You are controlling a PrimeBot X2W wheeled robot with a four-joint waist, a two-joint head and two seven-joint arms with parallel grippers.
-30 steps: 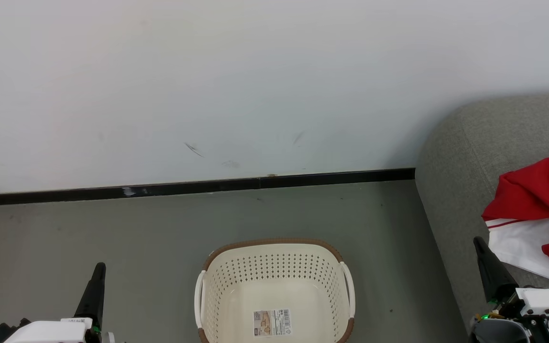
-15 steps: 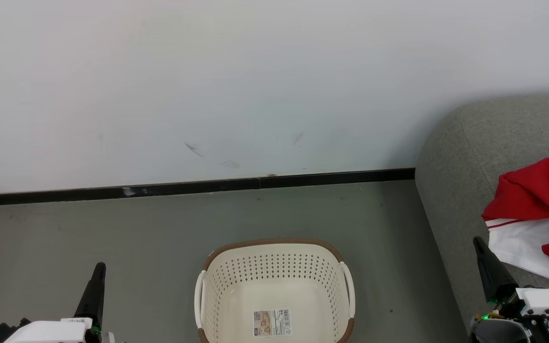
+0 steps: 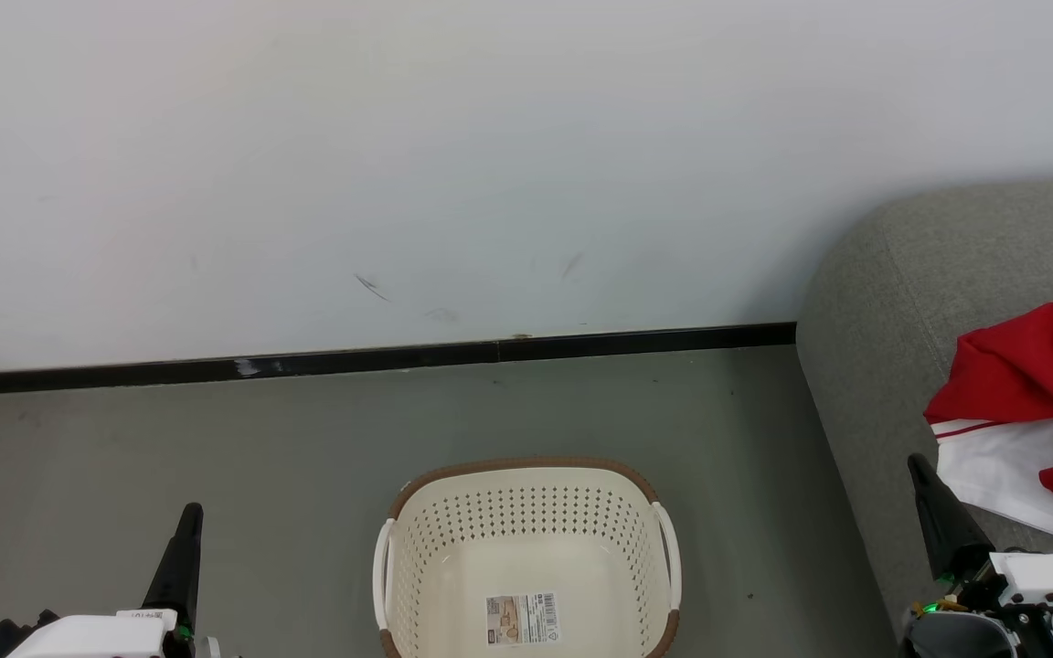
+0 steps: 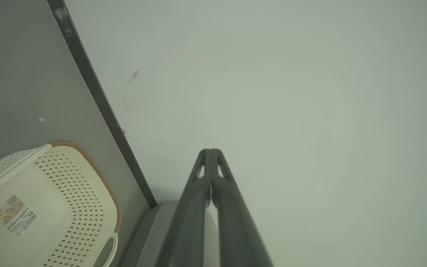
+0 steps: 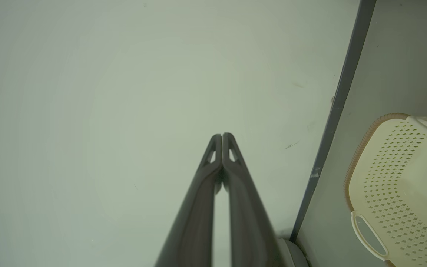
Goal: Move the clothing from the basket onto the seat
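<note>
Red clothing (image 3: pixel 1029 384) lies on the grey seat (image 3: pixel 883 302) at one o'clock from the nearer right claw (image 3: pixel 916 462); the basket (image 3: pixel 526 512) sits empty, with right and left claw (image 3: pixel 192 510) both pinched shut, holding nothing.

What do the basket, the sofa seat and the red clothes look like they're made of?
The basket looks like moulded cream plastic, smooth and perforated, with brown woven-look edging. The seat seems grey woven upholstery, matte and grainy. The clothing looks like soft thin fabric, red and white, judging by its folds.
</note>
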